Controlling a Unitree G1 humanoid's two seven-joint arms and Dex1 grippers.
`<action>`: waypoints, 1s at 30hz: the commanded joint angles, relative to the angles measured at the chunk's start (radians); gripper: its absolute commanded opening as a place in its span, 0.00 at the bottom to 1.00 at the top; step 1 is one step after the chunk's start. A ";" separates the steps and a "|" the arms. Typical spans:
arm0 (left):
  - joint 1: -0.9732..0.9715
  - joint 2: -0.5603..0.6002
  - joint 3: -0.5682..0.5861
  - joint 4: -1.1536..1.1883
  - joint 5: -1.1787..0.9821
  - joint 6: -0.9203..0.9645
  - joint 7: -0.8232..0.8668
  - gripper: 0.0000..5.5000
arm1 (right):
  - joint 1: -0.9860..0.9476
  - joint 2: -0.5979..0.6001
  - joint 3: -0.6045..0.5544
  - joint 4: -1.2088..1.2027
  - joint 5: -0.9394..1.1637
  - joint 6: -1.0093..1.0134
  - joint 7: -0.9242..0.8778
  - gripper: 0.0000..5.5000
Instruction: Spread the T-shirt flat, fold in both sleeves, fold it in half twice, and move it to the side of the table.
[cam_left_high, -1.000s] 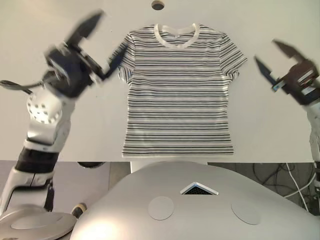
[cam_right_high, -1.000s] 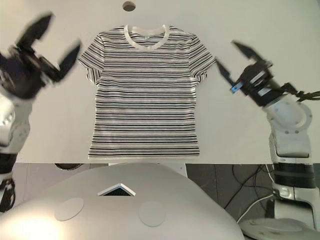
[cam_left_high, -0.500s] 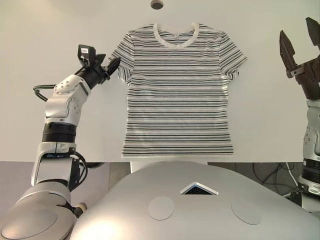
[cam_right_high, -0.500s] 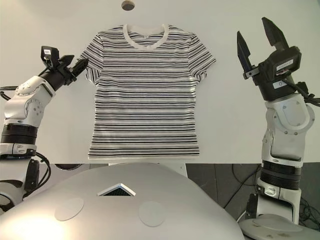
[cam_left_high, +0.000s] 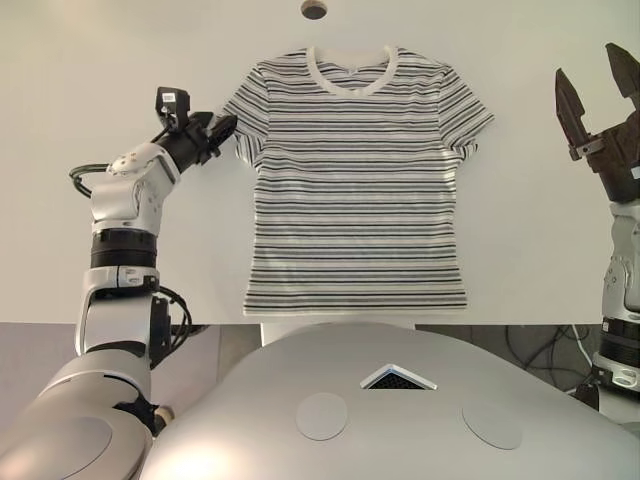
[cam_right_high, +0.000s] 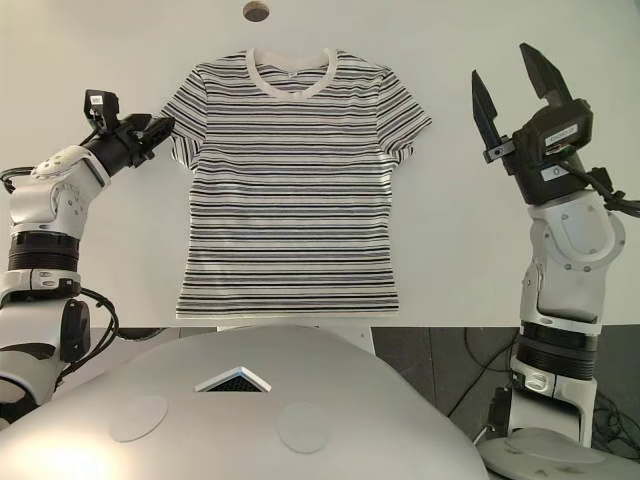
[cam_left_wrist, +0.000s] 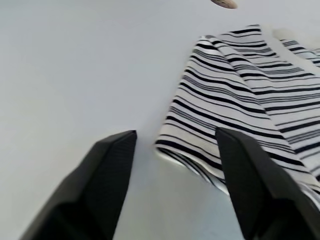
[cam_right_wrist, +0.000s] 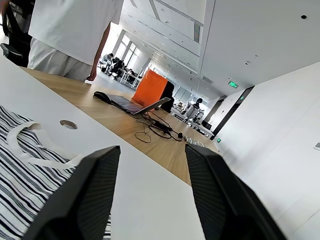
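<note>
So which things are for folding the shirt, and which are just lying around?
For the job: T-shirt, left tool, right tool, table.
Just lying about: round hole, laptop, mouse, cables.

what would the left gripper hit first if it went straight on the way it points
Probably the sleeve hem of the T-shirt, just ahead of the open left gripper, though its height is unclear.

— What am I working on?
— My white table (cam_left_high: 540, 250), with a round hole (cam_left_high: 314, 9) at its far edge.
— And behind?
— A wooden desk (cam_right_wrist: 160, 155) with a laptop (cam_right_wrist: 131, 105), an orange panel (cam_right_wrist: 150, 87), and a bright ceiling (cam_right_wrist: 240, 35).
</note>
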 joint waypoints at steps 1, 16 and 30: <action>0.027 -0.009 -0.017 -0.014 0.032 0.049 -0.029 0.40 | 0.013 0.006 -0.007 -0.013 -0.024 -0.009 0.008 0.44; 0.002 -0.038 0.083 0.012 0.047 0.056 0.007 0.00 | 0.005 0.025 0.006 -0.008 -0.050 -0.015 0.013 0.44; -0.082 -0.089 -0.102 -0.179 0.213 0.058 0.002 0.00 | -0.004 0.056 0.049 0.002 -0.086 -0.033 0.011 0.44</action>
